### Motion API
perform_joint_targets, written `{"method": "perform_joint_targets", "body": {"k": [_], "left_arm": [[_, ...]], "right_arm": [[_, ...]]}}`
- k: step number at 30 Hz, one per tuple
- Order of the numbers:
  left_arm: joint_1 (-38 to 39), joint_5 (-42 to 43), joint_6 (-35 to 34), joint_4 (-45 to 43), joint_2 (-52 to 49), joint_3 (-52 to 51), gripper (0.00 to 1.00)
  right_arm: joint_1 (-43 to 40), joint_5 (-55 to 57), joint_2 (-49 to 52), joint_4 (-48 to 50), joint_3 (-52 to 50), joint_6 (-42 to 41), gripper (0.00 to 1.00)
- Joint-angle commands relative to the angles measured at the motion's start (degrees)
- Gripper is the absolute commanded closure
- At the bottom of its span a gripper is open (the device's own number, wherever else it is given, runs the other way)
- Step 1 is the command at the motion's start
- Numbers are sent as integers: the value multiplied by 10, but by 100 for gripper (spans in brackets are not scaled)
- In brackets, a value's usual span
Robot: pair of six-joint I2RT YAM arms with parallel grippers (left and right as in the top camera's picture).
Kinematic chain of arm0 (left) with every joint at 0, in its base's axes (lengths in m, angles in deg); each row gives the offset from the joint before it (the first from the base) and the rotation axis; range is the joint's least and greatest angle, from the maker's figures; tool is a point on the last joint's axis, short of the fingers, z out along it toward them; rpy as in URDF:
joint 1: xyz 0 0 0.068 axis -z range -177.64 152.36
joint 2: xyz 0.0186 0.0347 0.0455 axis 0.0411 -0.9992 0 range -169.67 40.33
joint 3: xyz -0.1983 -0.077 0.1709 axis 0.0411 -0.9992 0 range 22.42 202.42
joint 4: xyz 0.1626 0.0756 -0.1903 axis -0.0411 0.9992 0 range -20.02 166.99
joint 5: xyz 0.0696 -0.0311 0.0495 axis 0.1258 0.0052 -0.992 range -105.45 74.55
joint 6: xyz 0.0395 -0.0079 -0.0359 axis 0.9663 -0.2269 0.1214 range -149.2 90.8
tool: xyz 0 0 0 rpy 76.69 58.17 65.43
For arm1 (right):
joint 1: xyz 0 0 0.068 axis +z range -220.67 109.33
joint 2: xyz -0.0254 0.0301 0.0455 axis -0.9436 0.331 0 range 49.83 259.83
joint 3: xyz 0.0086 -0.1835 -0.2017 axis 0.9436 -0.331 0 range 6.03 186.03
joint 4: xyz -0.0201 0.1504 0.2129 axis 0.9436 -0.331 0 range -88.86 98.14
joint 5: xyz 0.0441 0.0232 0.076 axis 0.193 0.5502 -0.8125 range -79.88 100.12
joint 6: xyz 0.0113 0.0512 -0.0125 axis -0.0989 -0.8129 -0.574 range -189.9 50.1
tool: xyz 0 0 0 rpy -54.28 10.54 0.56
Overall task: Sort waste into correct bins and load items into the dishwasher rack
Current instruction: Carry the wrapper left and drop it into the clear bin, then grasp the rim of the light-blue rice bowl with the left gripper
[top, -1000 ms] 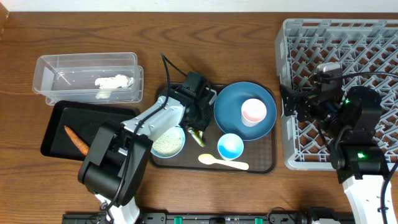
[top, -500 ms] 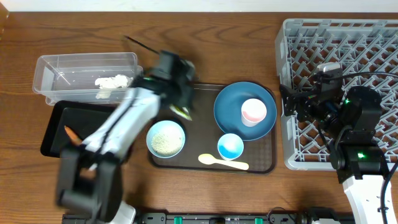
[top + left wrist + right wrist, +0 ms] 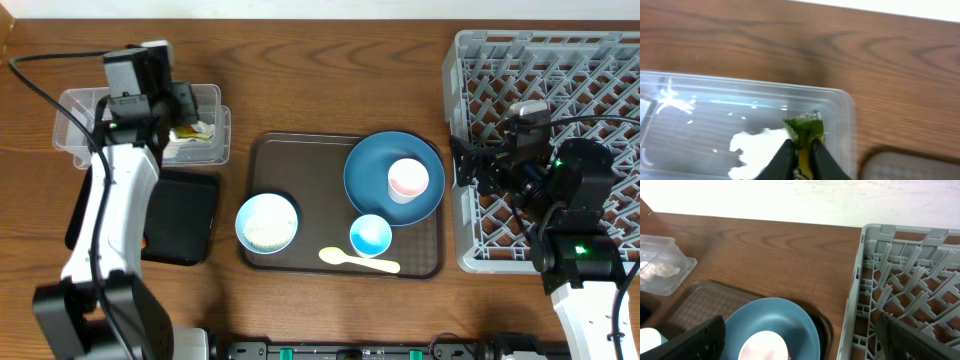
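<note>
Here the yellow-green snack packet (image 3: pixel 806 129) hangs inside the clear plastic tub (image 3: pixel 740 82), pinched by its lower edge between the tips of the left tool (image 3: pixel 801 147), which stand close together on it. It sits low over the tub's near corner, just beside the crumpled white tissue (image 3: pixel 757 145), presumably so that it falls in with the other dry rubbish. The packet is thin, creased foil. The tissue is a soft, lumpy wad. The tub is a see-through rectangle with rounded corners and glossy walls.

Beside the tub lies the shallow black tray (image 3: pixel 185 215), matte and flat, partly under the left arm. Further along the wooden counter (image 3: pixel 350 70) a brown serving tray (image 3: pixel 290 160) with a textured floor carries the dishes: a light-blue bowl (image 3: pixel 267 222) holding white rice grains, a smaller light-blue bowl (image 3: pixel 371 235), a cream plastic spoon (image 3: pixel 358 262), and a dark-blue round plate (image 3: pixel 370 170) with a pink-lined cup (image 3: pixel 407 180) standing on it.

The right tool (image 3: pixel 472 170) waits with its fingers spread wide, holding nothing, at the edge of the grey lattice dishwasher rack (image 3: pixel 560 60), likely parked near both plate and rack for loading.
</note>
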Motion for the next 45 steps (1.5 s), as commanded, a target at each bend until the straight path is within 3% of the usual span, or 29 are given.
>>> {"method": "perform_joint_targets", "body": {"k": [1,5,8,13,20,28,35,45], "left_arm": [[-17,-4,-2,-19,-24,-1,83],[-17,0,-2,-23,-22,-1,50],[-18,17,-2,-11,-16,-1,41],[-17,95,-2,62,2,-1,40],[7,254,-47,249,14,-1,45],[131,173,-48,318,13,-14,45],[240,51,-118,306,11,-61,45],[318,44,-119,228,-6,-121,45]], "right_arm": [[9,-3,-2,1,15,-6,4],[9,-3,-2,1,15,-6,4],[9,-3,-2,1,15,-6,5],[9,-3,-2,1,15,-4,4],[9,-3,-2,0,15,-1,4],[9,-3,-2,-1,15,-2,4],[9,-3,-2,-1,15,-2,4],[9,-3,-2,-1,15,-2,4]]}}
